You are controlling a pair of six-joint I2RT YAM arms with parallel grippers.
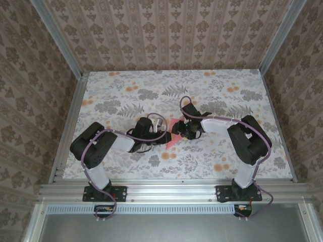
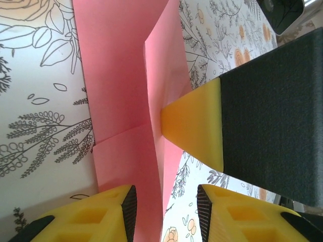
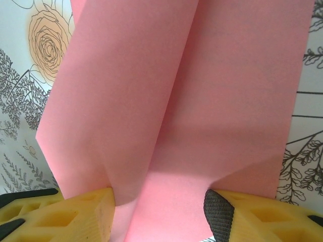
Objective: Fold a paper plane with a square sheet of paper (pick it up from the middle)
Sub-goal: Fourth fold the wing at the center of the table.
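The paper plane (image 1: 173, 139) is lying on the table (image 1: 151, 85) between both grippers
The left gripper (image 2: 166, 201) is straddling its raised fold, jaws parted, not pinching; the right gripper (image 3: 159, 206) is standing half-wide, fingertips (image 3: 81, 214) touching the paper's sides

Prob. a robotics lab test booth: alu. extrusion frame (image 1: 171, 187), wallpaper-print walls (image 1: 166, 35), floral-print tabletop (image 1: 121, 83).
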